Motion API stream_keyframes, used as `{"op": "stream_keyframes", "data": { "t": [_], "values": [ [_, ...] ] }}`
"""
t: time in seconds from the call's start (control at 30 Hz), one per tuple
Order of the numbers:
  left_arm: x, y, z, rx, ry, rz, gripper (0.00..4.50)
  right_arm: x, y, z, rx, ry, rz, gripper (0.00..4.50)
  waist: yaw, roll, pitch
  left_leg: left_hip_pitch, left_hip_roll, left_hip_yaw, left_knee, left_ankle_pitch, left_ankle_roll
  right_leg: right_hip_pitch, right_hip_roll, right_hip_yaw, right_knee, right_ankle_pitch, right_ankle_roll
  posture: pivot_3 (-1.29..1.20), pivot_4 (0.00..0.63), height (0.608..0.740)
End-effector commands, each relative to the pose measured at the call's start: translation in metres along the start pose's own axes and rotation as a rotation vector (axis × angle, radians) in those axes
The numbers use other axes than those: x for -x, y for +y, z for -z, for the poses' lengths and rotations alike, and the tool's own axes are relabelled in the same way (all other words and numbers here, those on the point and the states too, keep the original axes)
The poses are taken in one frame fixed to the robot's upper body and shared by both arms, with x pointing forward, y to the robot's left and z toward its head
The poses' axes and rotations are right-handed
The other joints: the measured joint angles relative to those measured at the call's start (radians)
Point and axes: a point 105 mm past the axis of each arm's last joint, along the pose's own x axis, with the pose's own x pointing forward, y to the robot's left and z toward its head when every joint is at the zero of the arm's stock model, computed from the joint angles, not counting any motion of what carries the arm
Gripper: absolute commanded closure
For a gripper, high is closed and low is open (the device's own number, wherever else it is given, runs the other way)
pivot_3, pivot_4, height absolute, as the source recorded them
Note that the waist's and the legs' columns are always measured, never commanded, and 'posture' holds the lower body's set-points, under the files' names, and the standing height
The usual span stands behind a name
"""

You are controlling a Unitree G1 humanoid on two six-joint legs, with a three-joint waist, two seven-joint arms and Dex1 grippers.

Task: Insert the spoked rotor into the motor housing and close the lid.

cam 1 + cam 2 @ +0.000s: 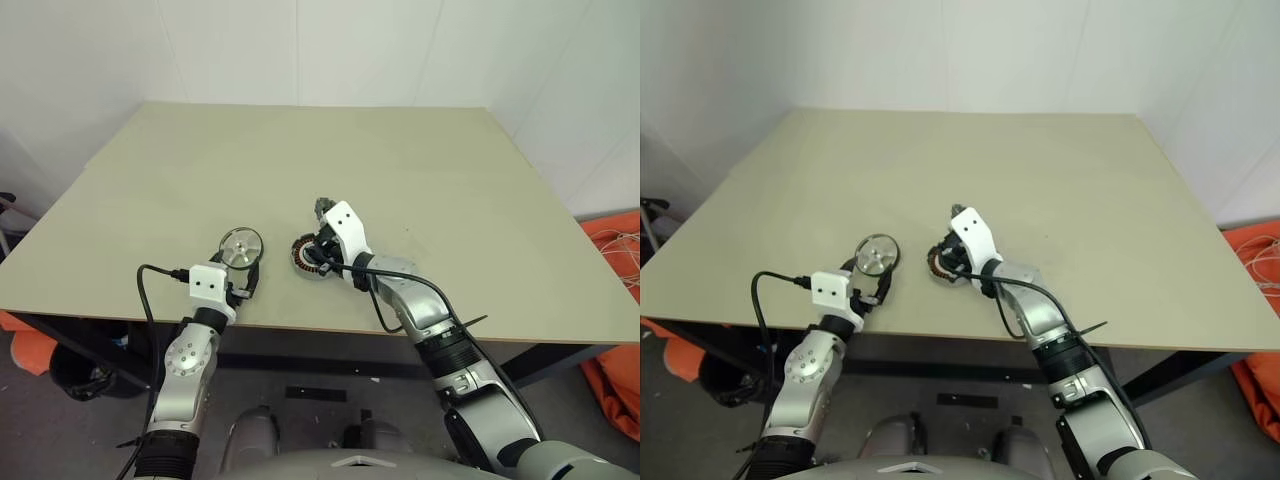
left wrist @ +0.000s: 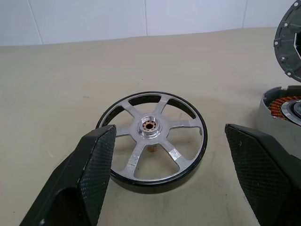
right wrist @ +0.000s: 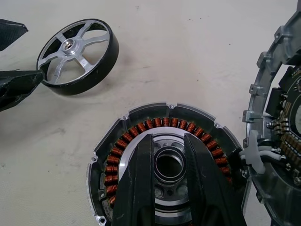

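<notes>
While left jaws point(image 2: 164, 174) gape level around spoked rotor point(image 2: 152, 138), right jaws point(image 3: 169, 188) narrow, empty, angled down over motor housing point(image 3: 160, 141).

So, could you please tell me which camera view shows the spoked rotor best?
The left wrist view: the spoked rotor lies tilted on the table, close up, spokes and hub clear. The right wrist view shows it smaller, at an angle. Both eye views show a small disc.

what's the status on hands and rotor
Left hand open, straddling spoked rotor, tilted on table. Right hand narrow over motor housing. Nothing blocking.
</notes>
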Motion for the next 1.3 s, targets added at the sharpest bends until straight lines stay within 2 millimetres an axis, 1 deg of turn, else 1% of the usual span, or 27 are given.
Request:
{"op": "stream_keyframes", "data": {
  "t": [0.03,0.2,0.3,0.4,0.5,0.57,0.73,0.77,1.13,1.23,1.3],
  "values": [
    [-0.004,0.000,-0.012,-0.001,-0.047,0.002,0.57,0.001,-0.005,-0.016,0.016,-0.053,0.010,2.92,0.000,0.000,0.000,0.000,0.000,0.000,0.000,0.000,0.000,0.000,0.000,0.000,0.000,0.000,0.000,0.00,0.000,0.740],
    [-0.004,0.000,-0.012,0.000,-0.047,0.001,0.57,0.002,-0.003,-0.018,0.014,-0.060,-0.006,1.34,0.000,0.000,0.000,0.000,0.000,0.000,0.000,0.000,0.000,0.000,0.000,0.000,0.000,0.000,0.000,0.00,0.000,0.740],
    [-0.004,0.000,-0.012,0.001,-0.046,0.001,0.57,0.004,0.001,-0.021,0.011,-0.079,-0.026,1.34,0.000,0.000,0.000,0.000,0.000,0.000,0.000,0.000,0.000,0.000,0.000,0.000,0.000,0.000,0.000,0.00,0.000,0.740],
    [-0.004,0.000,-0.012,0.002,-0.044,0.002,0.57,0.007,0.009,-0.028,0.007,-0.108,-0.075,1.34,0.000,0.000,0.000,0.000,0.000,0.000,0.000,0.000,0.000,0.000,0.000,0.000,0.000,0.000,0.000,0.00,0.000,0.740],
    [-0.004,0.000,-0.011,0.004,-0.042,0.004,0.57,0.009,0.014,-0.031,0.003,-0.118,-0.096,1.96,0.000,0.000,0.000,0.000,0.000,0.000,0.000,0.000,0.000,0.000,0.000,0.000,0.000,0.000,0.000,0.00,0.000,0.740],
    [-0.004,0.000,-0.011,0.004,-0.041,0.006,0.57,0.009,0.015,-0.031,-0.001,-0.118,-0.101,2.59,0.000,0.000,0.000,0.000,0.000,0.000,0.000,0.000,0.000,0.000,0.000,0.000,0.000,0.000,0.000,0.00,0.000,0.740],
    [-0.004,0.000,-0.011,0.004,-0.041,0.004,0.57,0.008,0.016,-0.030,-0.004,-0.107,-0.109,4.39,0.000,0.000,0.000,0.000,0.000,0.000,0.000,0.000,0.000,0.000,0.000,0.000,0.000,0.000,0.000,0.00,0.000,0.740],
    [-0.004,0.000,-0.011,0.004,-0.041,0.004,0.57,0.008,0.016,-0.030,-0.004,-0.105,-0.111,4.46,0.000,0.000,0.000,0.000,0.000,0.000,0.000,0.000,0.000,0.000,0.000,0.000,0.000,0.000,0.000,0.00,0.000,0.740],
    [-0.003,-0.001,-0.010,0.005,-0.041,0.003,0.57,0.005,0.023,-0.021,0.010,-0.042,-0.144,4.46,0.000,0.000,0.000,0.000,0.000,0.000,0.000,0.000,0.000,0.000,0.000,0.000,0.000,0.000,0.000,0.00,0.000,0.740],
    [-0.002,-0.001,-0.010,0.006,-0.040,0.003,0.57,0.004,0.021,-0.019,0.007,-0.037,-0.131,4.46,0.000,0.000,0.000,0.000,0.000,0.000,0.000,0.000,0.000,0.000,0.000,0.000,0.000,0.000,0.000,0.00,0.000,0.740],
    [-0.001,-0.001,-0.010,0.005,-0.040,0.004,0.57,0.004,0.014,-0.020,0.002,-0.037,-0.094,4.46,0.000,0.000,0.000,0.000,0.000,0.000,0.000,0.000,0.000,0.000,0.000,0.000,0.000,0.000,0.000,0.00,0.000,0.740]
  ]
}}
